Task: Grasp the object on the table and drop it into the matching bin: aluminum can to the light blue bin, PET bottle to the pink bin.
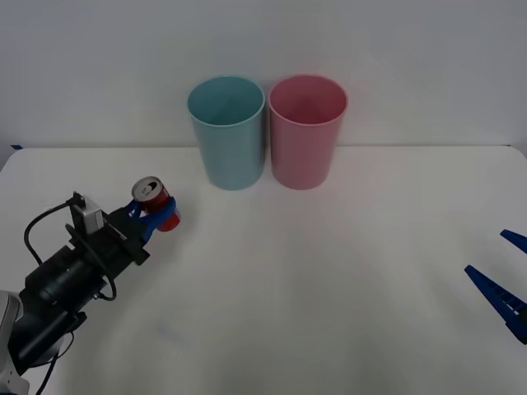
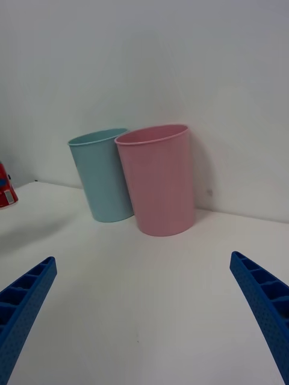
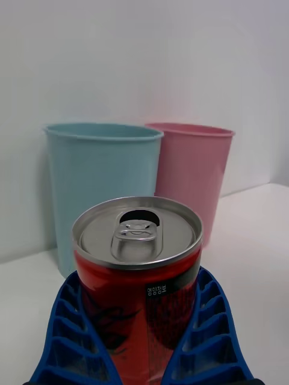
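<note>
My left gripper (image 1: 160,211) is shut on the aluminum can (image 1: 154,199), a small red can with a silver top and pull tab, at the left of the white table (image 1: 329,313). In the left wrist view the can (image 3: 137,283) stands upright between the blue fingers (image 3: 66,337). The light blue bin (image 1: 226,132) and the pink bin (image 1: 306,130) stand side by side at the back, beyond the can and to its right. My right gripper (image 1: 504,276) stays open at the table's right edge, with nothing between its fingers (image 2: 24,307). The right wrist view also shows both bins (image 2: 102,174) (image 2: 158,179) and the can (image 2: 6,189).
A plain white wall (image 1: 412,66) rises right behind the bins. A black cable (image 1: 41,226) loops over my left wrist. Bare table stretches between the two arms and in front of the bins.
</note>
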You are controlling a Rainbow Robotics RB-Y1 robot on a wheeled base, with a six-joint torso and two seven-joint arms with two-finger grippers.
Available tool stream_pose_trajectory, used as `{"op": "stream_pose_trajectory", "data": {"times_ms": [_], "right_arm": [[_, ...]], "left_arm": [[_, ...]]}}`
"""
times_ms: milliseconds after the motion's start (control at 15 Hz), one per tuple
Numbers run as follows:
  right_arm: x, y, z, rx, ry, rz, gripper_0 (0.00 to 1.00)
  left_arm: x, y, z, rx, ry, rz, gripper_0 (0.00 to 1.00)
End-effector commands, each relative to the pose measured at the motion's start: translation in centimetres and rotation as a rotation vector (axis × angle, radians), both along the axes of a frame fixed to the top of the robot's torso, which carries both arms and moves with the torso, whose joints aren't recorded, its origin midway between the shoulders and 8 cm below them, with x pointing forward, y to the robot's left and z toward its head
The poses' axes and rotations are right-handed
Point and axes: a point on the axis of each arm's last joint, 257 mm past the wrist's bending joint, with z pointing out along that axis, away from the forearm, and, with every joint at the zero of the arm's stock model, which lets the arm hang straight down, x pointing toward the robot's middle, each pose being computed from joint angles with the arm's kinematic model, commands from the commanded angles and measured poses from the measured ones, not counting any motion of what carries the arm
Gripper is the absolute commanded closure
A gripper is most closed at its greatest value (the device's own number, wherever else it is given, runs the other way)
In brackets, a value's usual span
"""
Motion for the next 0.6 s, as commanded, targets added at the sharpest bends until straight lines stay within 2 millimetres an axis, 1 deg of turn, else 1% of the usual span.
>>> {"op": "stream_pose_trajectory", "data": {"times_ms": [67,133,267,533,600], "right_arm": [[0.0,0.0,0.0,0.0,0.0,0.0,0.0],[0.0,0.0,0.0,0.0,0.0,0.0,0.0],[0.0,0.0,0.0,0.0,0.0,0.0,0.0],[0.0,0.0,0.0,0.0,0.0,0.0,0.0],[0.0,0.0,0.0,0.0,0.0,0.0,0.0]], "left_arm": [[0.3,-0.7,3.8,-0.023,-0.001,-0.016,1.0],[0.3,-0.8,5.2,-0.033,-0.002,-0.019,1.0],[0.7,-0.8,7.4,-0.054,-0.002,-0.02,1.0],[2.4,-1.4,12.5,-0.096,-0.006,-0.022,1.0],[2.8,-1.4,13.3,-0.103,0.0,-0.025,1.0]]}}
